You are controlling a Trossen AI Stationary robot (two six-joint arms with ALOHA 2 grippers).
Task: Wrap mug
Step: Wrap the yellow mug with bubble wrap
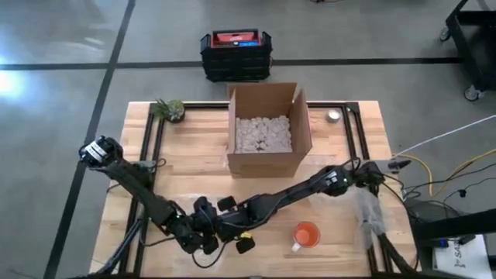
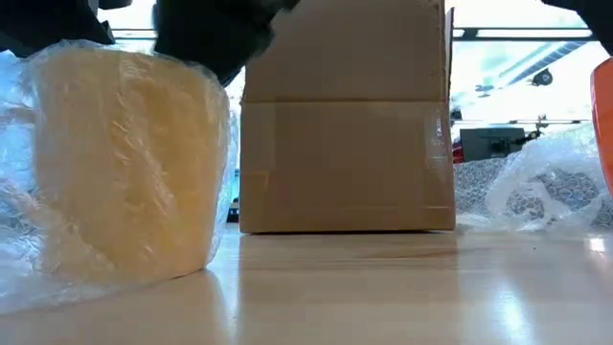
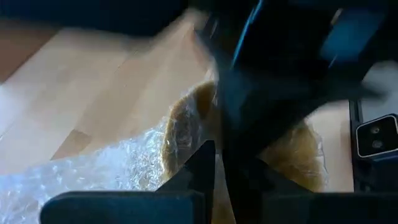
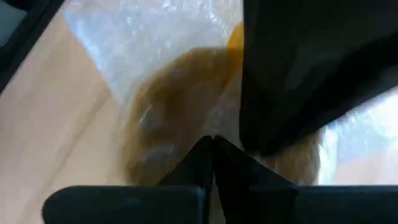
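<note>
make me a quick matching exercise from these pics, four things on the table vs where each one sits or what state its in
Things:
1. yellow mug
2. orange mug
3. cardboard box
4. small potted plant

Places or states:
A. open on top, white packing peanuts inside
B. at the table's far left corner
C. bare, on the near edge of the table, right of both grippers
D. covered in bubble wrap, under the two grippers

Pairs: 1-D, 2-C, 3-A, 4-B
</note>
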